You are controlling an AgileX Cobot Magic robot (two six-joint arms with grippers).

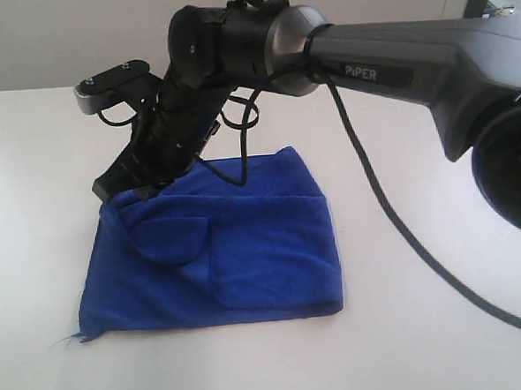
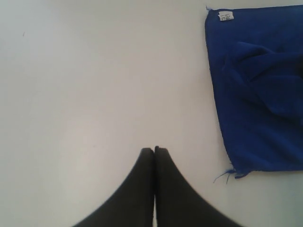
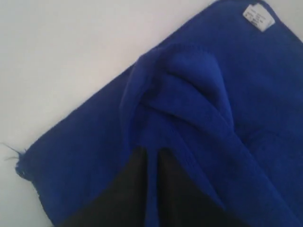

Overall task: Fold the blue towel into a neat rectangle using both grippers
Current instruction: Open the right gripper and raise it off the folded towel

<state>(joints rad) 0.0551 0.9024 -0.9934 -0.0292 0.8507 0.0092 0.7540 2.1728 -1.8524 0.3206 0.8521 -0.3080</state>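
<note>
My right gripper is above the towel, holding nothing; my left gripper, closed empty, hangs well aside

Plain royal-blue towel; its label is white, perhaps with dark print. My left pincer and right pincer are black. The table is plain white.

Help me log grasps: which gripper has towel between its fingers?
Neither: the right gripper has no towel between its fingers. The left gripper is shut on nothing, off the towel.
</note>
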